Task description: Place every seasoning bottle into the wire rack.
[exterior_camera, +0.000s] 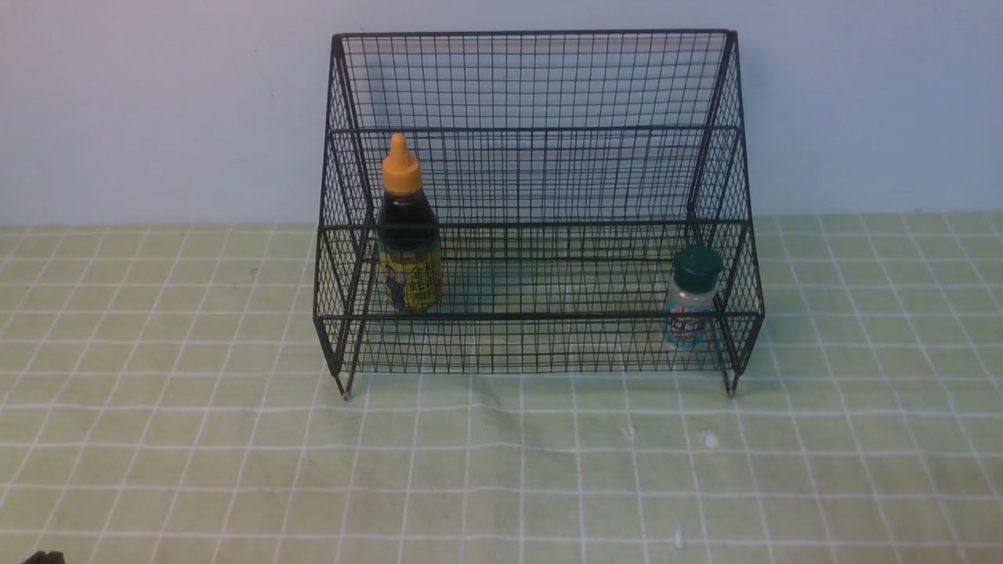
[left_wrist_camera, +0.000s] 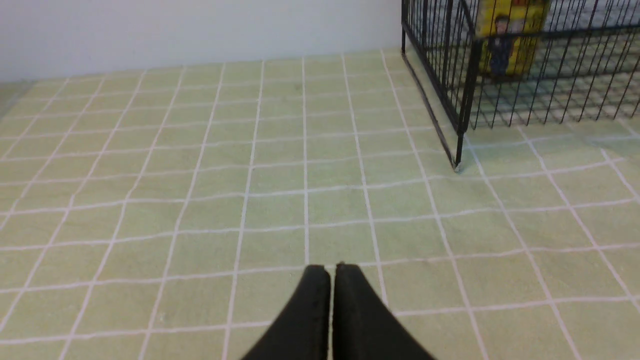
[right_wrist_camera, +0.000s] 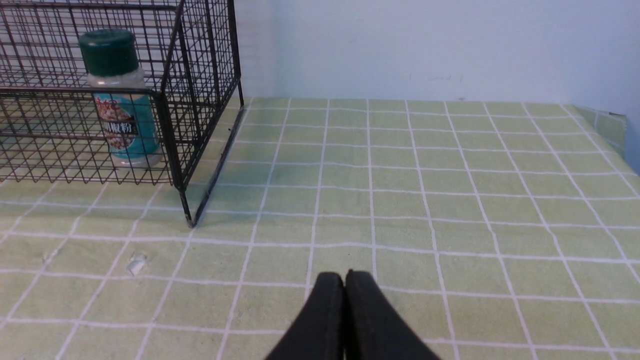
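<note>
Black left fingers (left_wrist_camera: 332,280) pressed together, empty; right fingers (right_wrist_camera: 344,286) likewise, seemingly above cloth (right_wrist_camera: 425,200).

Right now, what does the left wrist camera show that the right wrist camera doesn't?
Only the left wrist view shows the yellow-labelled sauce bottle and the left pincer, closed. Only the right wrist view shows the green-capped shaker and the right pincer, also closed. Both show a corner of the wire rack on the green checked cloth.

Tabletop (exterior_camera: 157,439) covered by a pale green cloth with a white grid pattern, slightly wrinkled, bearing a few small white specks (exterior_camera: 709,440). Behind it, a plain, evenly lit pale blue-grey wall (exterior_camera: 157,110).
</note>
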Robot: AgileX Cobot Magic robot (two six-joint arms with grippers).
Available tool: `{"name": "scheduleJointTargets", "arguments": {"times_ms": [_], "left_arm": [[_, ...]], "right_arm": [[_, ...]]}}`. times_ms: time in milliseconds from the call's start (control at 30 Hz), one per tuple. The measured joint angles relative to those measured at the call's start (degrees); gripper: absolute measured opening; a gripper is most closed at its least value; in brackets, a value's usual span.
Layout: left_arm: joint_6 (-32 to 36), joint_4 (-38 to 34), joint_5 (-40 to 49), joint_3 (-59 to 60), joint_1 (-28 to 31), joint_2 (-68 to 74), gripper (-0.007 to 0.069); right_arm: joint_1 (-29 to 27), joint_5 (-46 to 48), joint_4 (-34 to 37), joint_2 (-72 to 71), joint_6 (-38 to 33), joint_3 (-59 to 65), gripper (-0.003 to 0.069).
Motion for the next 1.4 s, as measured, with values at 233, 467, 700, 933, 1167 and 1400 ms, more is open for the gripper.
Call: {"name": "scheduleJointTargets", "arguments": {"times_ms": [233,467,700,933,1167,1400], "left_arm": [[0.0,0.1,0.4,0.1,0.0,0.0,-0.0006],[0.0,0.1,0.4,0.1,0.0,0.0,-0.0006],[-0.1,0.1,0.5,0.1,0.0,0.0,-0.0006],[-0.3,0.1,0.5,0.1,0.0,0.0,-0.0006],[-0.4,0.1,0.5,0.1,0.0,0.0,-0.0006],[-0.4,0.1,0.5,0.1,0.0,0.0,-0.0006]], "right_arm": [[0.0,0.0,0.0,0.0,0.0,0.0,-0.0014],[0.0,0.0,0.0,0.0,0.0,0.0,-0.0014],[0.0,0.0,0.0,0.0,-0.7,0.0,-0.0014],[0.0,0.0,0.0,0.0,-1.0,0.0,-0.0014],[0.0,0.0,0.0,0.0,-1.1,0.0,-0.0014],[0.0,0.0,0.0,0.0,-1.1,0.0,-0.0014]]}}
